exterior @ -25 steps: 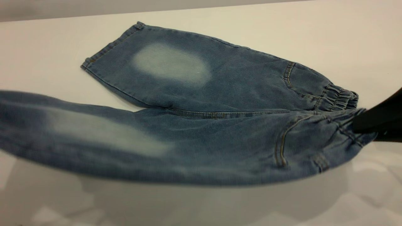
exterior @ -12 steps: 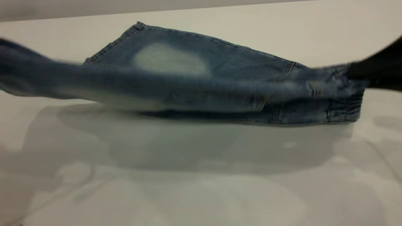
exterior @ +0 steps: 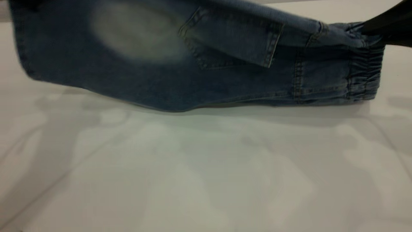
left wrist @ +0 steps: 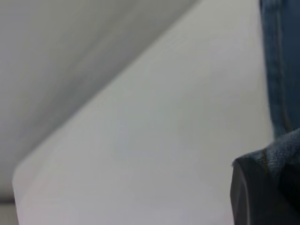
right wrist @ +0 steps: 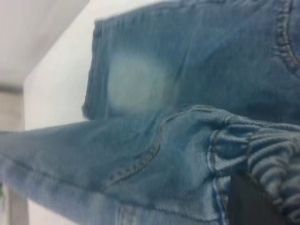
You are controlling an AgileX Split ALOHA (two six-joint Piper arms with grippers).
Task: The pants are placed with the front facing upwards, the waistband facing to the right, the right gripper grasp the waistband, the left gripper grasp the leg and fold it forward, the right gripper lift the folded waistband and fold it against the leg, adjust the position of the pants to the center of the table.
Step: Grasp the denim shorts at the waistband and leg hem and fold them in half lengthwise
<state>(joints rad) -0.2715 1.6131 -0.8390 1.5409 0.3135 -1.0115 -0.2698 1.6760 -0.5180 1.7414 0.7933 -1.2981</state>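
The pants are lifted along their upper side, with one leg raised and hanging like a curtain across the upper part of the exterior view. A square back pocket faces the camera, and a pale faded oval patch lies beside it toward the left. At the right, the waistband is gathered, its lower part resting on the surface. The right pincer meets the waistband's upper corner near the surface's right edge. Soft shadows fall below the denim.
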